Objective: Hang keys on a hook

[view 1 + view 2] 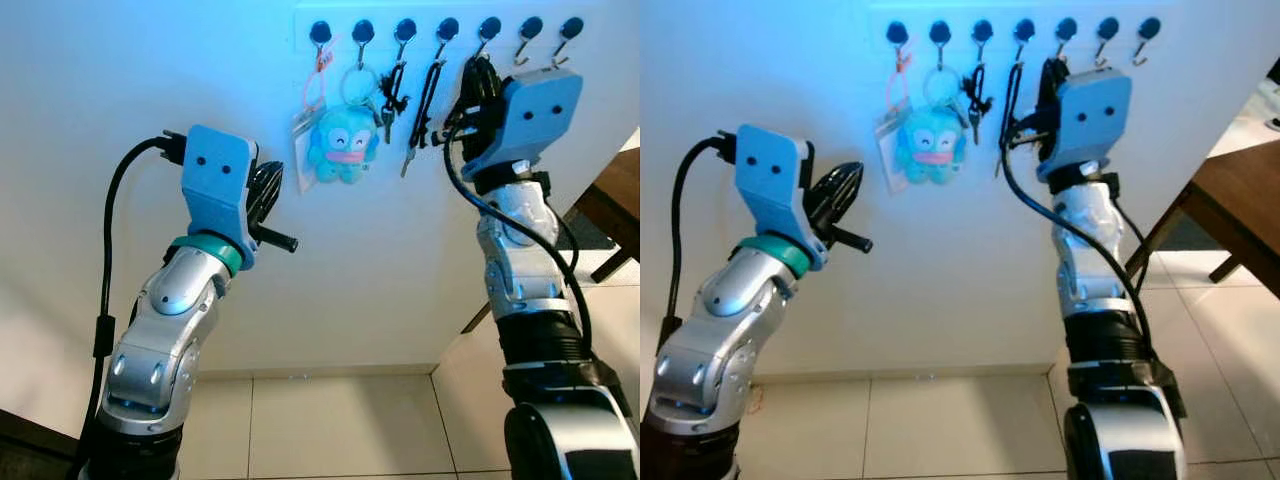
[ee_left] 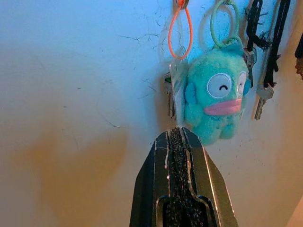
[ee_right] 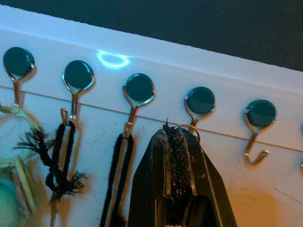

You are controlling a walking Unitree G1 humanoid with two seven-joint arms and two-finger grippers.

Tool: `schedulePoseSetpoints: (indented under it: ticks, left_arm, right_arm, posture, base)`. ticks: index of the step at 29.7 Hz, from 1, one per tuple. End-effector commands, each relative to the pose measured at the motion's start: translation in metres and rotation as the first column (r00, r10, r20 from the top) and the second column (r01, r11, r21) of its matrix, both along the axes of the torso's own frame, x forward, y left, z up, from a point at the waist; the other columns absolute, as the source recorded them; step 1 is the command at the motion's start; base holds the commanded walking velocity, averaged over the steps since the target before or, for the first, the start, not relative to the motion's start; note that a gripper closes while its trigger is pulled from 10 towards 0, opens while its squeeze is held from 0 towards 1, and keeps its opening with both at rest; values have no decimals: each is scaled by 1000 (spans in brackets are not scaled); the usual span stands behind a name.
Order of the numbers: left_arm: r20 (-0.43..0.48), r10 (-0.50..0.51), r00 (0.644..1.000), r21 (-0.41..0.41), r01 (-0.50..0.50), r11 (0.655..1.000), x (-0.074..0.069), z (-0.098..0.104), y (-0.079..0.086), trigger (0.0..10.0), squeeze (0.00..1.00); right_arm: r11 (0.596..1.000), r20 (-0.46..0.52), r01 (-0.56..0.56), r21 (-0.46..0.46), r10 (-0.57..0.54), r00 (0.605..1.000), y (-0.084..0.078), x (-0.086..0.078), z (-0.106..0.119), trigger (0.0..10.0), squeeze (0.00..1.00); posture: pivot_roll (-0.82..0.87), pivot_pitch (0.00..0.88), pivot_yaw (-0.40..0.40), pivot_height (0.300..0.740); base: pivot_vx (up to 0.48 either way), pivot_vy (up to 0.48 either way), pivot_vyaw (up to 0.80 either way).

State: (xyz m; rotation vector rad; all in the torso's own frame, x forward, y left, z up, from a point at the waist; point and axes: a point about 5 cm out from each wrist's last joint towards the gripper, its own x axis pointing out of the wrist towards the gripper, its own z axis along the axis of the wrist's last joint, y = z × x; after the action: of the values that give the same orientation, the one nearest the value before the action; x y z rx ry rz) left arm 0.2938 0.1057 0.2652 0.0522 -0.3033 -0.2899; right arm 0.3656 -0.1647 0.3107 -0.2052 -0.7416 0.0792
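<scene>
Seven hooks (image 1: 404,28), four loaded; right pincer (image 3: 176,130) and left pincer (image 2: 178,135) both pressed together.

A turquoise plush toy with a pink beak and two smiling eyes (image 1: 340,145) hangs against a plain white painted wall (image 1: 120,80), and touching its side away from the dark wooden table is a clear plastic tag (image 1: 304,140) on a thin orange loop (image 1: 318,80). Well below the plush, a pale skirting strip (image 1: 320,372) runs along the foot of the wall where it meets a floor of large cream tiles with thin grey joints (image 1: 340,425). The dark brown wooden table (image 1: 1240,190) stands well off to one side of the plush and lower, its slanted leg reaching the tiles
</scene>
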Motion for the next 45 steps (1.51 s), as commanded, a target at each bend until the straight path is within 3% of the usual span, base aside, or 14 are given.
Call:
schedulePoseSetpoints:
  ticks: [1,10,21,26,30,45]
  left_arm:
    - [1,4,1000,1,-4,1000,-1,1,1,10000,0]
    - [0,4,1000,1,-4,1000,-2,1,1,10000,0]
    - [-3,4,1000,0,-4,1000,-1,0,1,10000,0]
    - [-2,3,1000,0,-3,1000,0,0,1,10000,0]
    - [-2,5,1000,1,-5,1000,0,0,1,10000,0]
    - [-2,0,1000,0,0,1000,0,1,0,10000,0]
  right_arm:
    - [1000,-13,-24,2,24,1000,5,2,1,10000,0]
    - [999,-11,-53,-1,53,999,10,5,7,10000,0]
    - [997,-45,-60,46,62,997,4,1,-7,10000,0]
    - [997,-70,-79,-19,78,994,9,0,-16,10000,0]
    - [997,-50,-76,-11,76,996,9,-2,-14,10000,0]
    - [999,54,23,27,-25,998,-15,-9,8,10000,0]
  posture:
    - [-7,62,94,740]
    - [-5,64,91,740]
    - [-8,66,95,740]
    - [-11,65,95,740]
    - [-9,63,95,740]
    - [-16,62,98,740]
  base:
    - [0,0,0]
    - [0,0,0]
    - [0,0,0]
    - [0,0,0]
    - [0,0,0]
    - [0,0,0]
